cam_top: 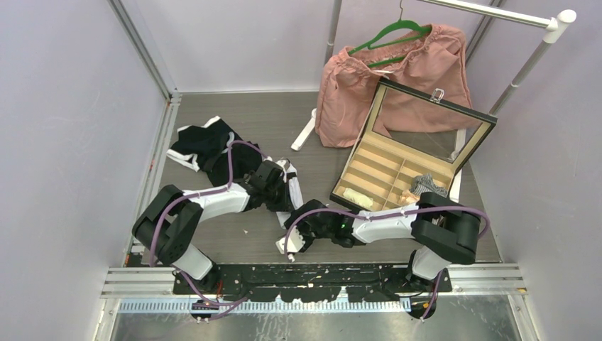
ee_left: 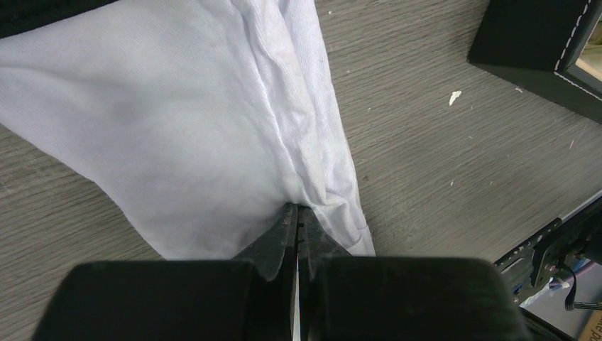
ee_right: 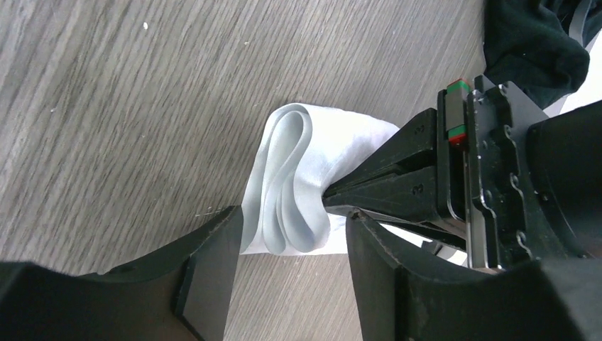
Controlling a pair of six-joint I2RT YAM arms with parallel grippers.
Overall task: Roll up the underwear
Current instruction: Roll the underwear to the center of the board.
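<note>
The white underwear [cam_top: 292,186] lies on the table between the two arms, partly folded into a loose roll [ee_right: 287,188]. My left gripper [ee_left: 297,212] is shut on a fold of the white underwear [ee_left: 177,121] at its near edge. My right gripper [ee_right: 292,227] stands open with its fingers on either side of the rolled end, which sits just beyond the fingertips. In the right wrist view the left gripper [ee_right: 397,177] shows pinching the cloth from the right. More underwear, mainly black [cam_top: 206,145], lies in a heap at the back left.
An open compartment box [cam_top: 397,177] with a raised lid stands at the right, holding small rolled items. A pink garment [cam_top: 355,92] on a green hanger [cam_top: 390,32] hangs from a rail at the back. The box's black corner [ee_left: 539,42] is close to the left gripper.
</note>
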